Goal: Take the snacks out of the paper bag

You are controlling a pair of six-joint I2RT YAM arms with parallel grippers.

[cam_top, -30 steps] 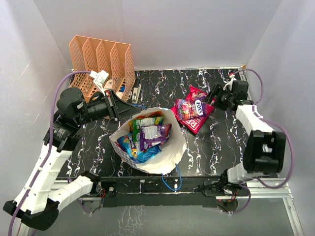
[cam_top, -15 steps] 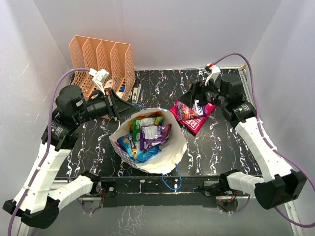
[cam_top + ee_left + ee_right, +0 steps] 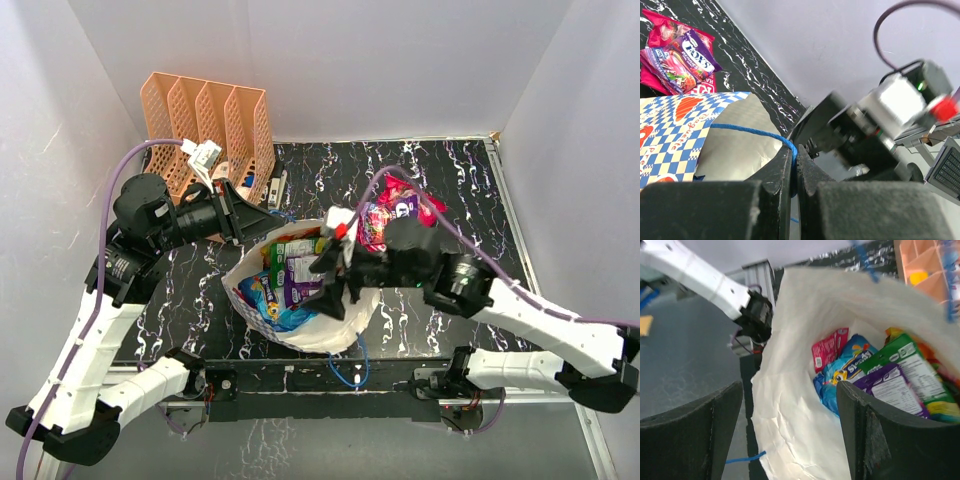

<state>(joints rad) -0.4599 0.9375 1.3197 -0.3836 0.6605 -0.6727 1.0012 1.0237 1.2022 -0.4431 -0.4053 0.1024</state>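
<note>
Left gripper (image 3: 794, 150): clamped on the blue cord handle (image 3: 747, 131) at the far-left rim of the bag, fingers almost closed with the cord pinched between them.
Right gripper (image 3: 789, 387): jaws wide apart and holding no pouch, above the bag mouth and pointing nearly level to the left. It may be brushing the near-right rim, hard to tell from the top view.
Paper bag (image 3: 345, 322): standing near the front centre of the table (image 3: 455, 175), mouth open upward, cream inside (the checkered outside shows in the left wrist view).
Snacks in bag (image 3: 895, 390): purple, green, blue and small red pouches heaped together at the bottom, the purple one overlapping the green.
Snacks on table (image 3: 402, 205): a small pile of magenta, purple and red pouches, right of the bag and behind the right arm.
File rack (image 3: 210, 120): peach, at the back left corner.
</note>
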